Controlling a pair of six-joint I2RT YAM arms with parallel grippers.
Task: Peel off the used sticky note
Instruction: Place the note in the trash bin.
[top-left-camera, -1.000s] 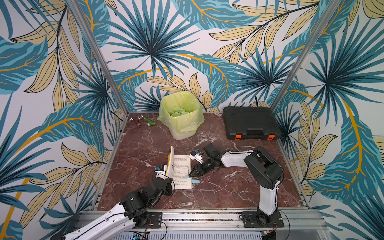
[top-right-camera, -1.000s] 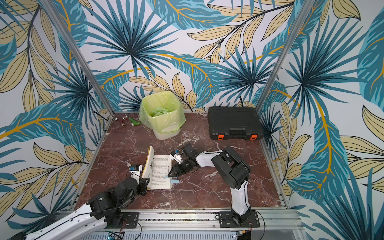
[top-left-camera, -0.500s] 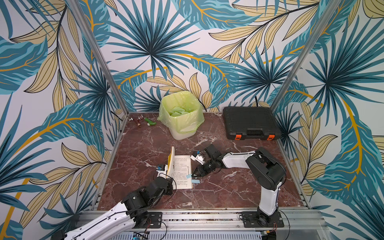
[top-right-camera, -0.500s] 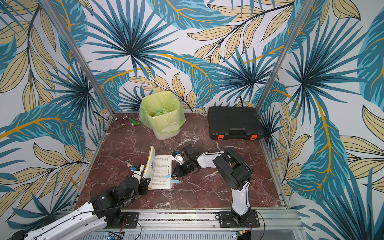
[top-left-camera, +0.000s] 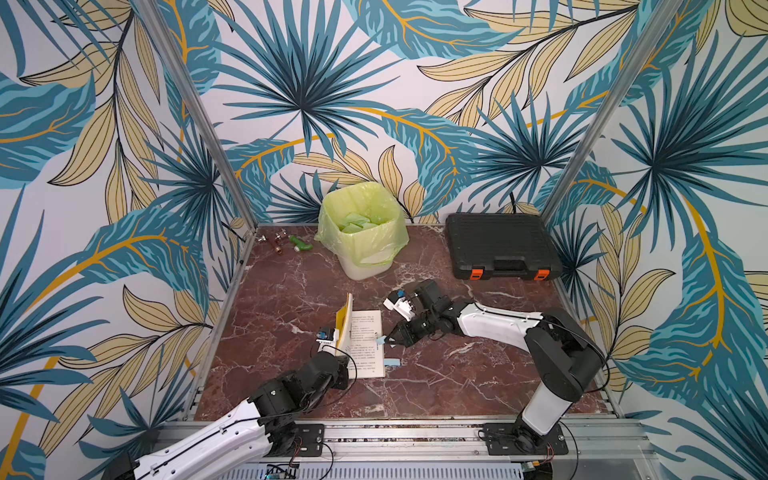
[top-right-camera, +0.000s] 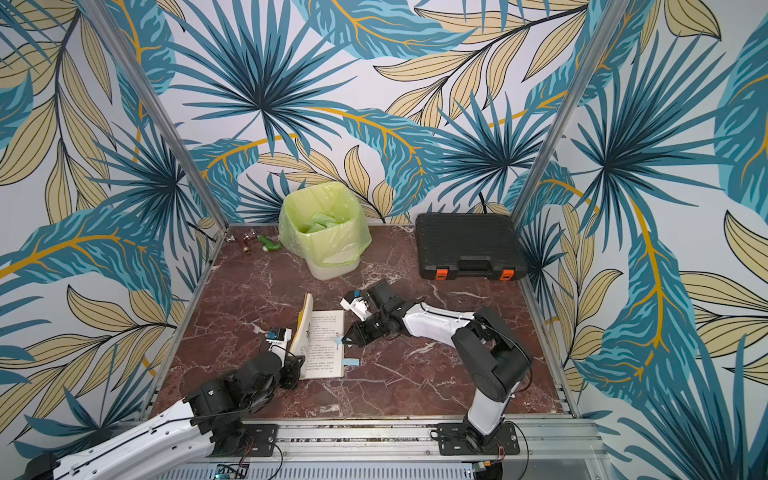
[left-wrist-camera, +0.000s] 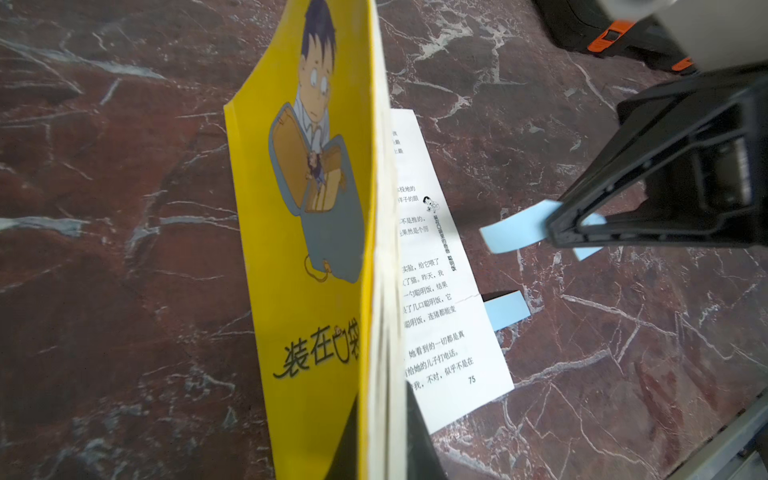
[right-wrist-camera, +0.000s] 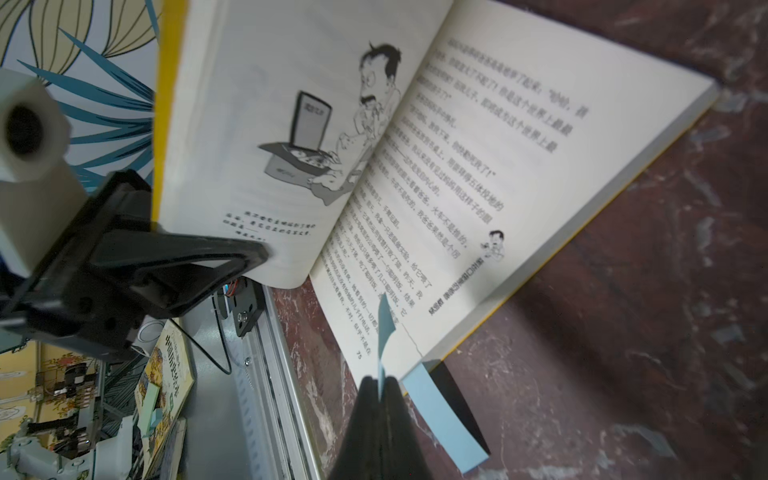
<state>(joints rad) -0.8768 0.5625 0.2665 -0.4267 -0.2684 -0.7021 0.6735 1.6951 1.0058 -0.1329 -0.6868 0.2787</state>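
An open book (top-left-camera: 366, 345) lies on the marble table. My left gripper (top-left-camera: 340, 353) is shut on its yellow cover and left pages (left-wrist-camera: 307, 208), holding them upright; its jaws (left-wrist-camera: 384, 449) pinch the bottom edge. At the right page's outer edge my right gripper (top-left-camera: 388, 340) is shut on a small blue sticky note (left-wrist-camera: 515, 235). That note (right-wrist-camera: 384, 332) stands up from the closed jaws (right-wrist-camera: 380, 390) and, in the left wrist view, hangs just clear of the page edge. Another blue sticky note (top-left-camera: 392, 363) pokes out from under the page nearer the front (right-wrist-camera: 440, 415).
A white bin with a green liner (top-left-camera: 361, 232) stands at the back middle, with pale paper scraps in it. A shut black case (top-left-camera: 503, 245) lies at the back right. Small pipe fittings (top-left-camera: 286, 243) sit in the back left corner. A metal rail (top-left-camera: 374, 432) runs along the front.
My right gripper has closed on the blue sticky note at the book's right edge and drawn slightly away from the page. The left gripper and the raised cover have not moved.
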